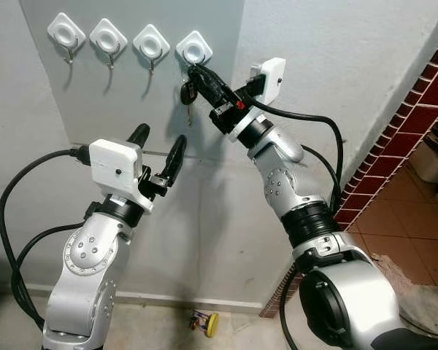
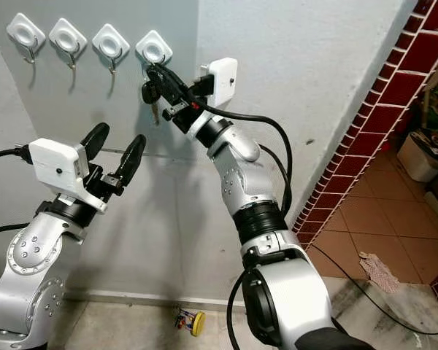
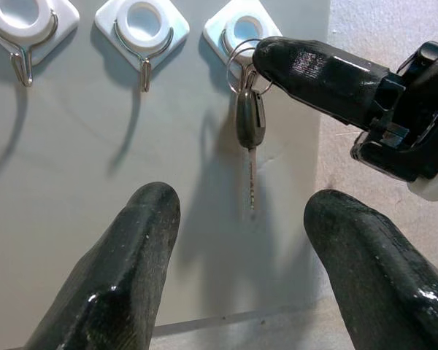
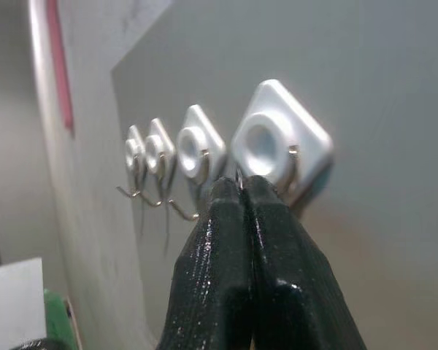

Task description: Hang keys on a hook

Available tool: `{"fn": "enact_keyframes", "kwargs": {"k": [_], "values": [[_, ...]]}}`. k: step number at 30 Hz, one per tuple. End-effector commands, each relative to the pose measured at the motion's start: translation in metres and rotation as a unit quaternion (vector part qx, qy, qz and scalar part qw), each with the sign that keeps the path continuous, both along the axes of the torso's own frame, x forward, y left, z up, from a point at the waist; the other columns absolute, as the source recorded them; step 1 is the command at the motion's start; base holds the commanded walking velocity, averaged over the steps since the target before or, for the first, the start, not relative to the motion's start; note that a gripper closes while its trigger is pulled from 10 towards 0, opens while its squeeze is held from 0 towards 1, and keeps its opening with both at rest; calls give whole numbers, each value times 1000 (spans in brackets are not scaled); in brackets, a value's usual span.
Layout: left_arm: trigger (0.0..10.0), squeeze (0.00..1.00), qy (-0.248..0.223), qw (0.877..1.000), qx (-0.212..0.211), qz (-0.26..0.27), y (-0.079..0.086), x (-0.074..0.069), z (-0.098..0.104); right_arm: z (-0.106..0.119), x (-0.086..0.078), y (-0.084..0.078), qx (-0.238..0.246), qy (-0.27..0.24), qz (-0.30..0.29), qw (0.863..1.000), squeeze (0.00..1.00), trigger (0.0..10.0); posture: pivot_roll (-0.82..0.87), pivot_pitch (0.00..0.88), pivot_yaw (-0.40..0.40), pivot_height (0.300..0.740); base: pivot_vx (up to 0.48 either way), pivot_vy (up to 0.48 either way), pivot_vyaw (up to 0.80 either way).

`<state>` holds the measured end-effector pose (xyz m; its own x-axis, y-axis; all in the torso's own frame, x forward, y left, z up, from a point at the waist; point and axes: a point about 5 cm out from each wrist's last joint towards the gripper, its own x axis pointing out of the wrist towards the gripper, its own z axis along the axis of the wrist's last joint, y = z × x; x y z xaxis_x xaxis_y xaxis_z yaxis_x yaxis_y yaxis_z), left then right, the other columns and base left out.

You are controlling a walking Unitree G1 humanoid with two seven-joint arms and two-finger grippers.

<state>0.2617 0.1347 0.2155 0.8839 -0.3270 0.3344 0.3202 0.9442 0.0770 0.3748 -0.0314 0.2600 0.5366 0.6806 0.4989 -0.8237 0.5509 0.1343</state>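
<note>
Pinching the keys (image 3: pixel 249 120) at the hook (image 1: pixel 194 49), the right end effector (image 4: pixel 241 191) is closed; the left end effector (image 1: pixel 158 149) gapes wide.

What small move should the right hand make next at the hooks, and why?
Probably open and back off slowly: the right hand, pinched shut on the key ring, is at the rightmost hook, and the key already dangles below it, seemingly hung.
</note>
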Motion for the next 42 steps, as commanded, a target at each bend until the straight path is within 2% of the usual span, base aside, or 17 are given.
{"fn": "enact_keyframes", "kwargs": {"k": [1, 6, 15, 16, 17, 18, 19, 20, 27, 32, 42], "values": [[10000, 0, -6, 1000, 1, -4, -3, -3, 3, 10, 3, -2, 19, -3, -6, 1000, 0, 10000, 23, 22, -90, 740, 0, 0, 0], [10000, 0, -5, 1000, 2, -2, -2, -3, 3, 1, 5, -6, 52, 39, 2, 998, 0, 10000, 18, 29, -85, 740, 0, 0, 0], [10000, 0, -6, 1000, 0, -3, -3, -2, 5, -26, 1, -10, 45, 82, 2, 996, 0, 10000, 12, 34, -78, 740, 0, 0, 0], [10000, 0, -6, 1000, 0, -4, -3, -2, 5, -30, 0, -11, 45, 90, 5, 995, 604, 10000, 10, 35, -77, 740, 0, 0, 0], [10000, 0, -6, 1000, 0, -3, -2, -2, 5, -32, -1, -11, 44, 93, 6, 995, 604, 10000, 10, 35, -77, 740, 0, 0, 0], [10000, 0, -6, 1000, 0, -3, -2, -2, 5, -34, -2, -12, 44, 95, 6, 994, 659, 10000, 10, 35, -77, 740, 0, 0, 0], [10000, 0, -6, 1000, -1, -3, -2, -1, 5, -36, -3, -13, 45, 97, 7, 994, 800, 10000, 10, 35, -77, 740, 0, 0, 0], [10000, 0, -6, 1000, -1, -3, -2, -1, 5, -39, -4, -15, 48, 98, 8, 994, 1000, 10000, 10, 35, -77, 740, 0, 0, 0], [10000, 0, -4, 1000, -5, 5, -1, 1, 4, -47, -9, -23, 39, 88, -11, 995, 1000, 10000, 2, 32, -71, 740, 0, 0, 0], [10000, 0, 11, 999, -18, 30, 5, 4, -4, -59, -14, -30, 3, 70, -45, 997, 1000, 10000, 0, 30, -68, 740, 0, 0, 0], [10000, 0, 20, 999, -14, 37, 6, 5, -11, -67, -16, -33, -12, 72, -55, 996, 1000, 10000, -3, 30, -65, 740, 0, 0, 0]]}}
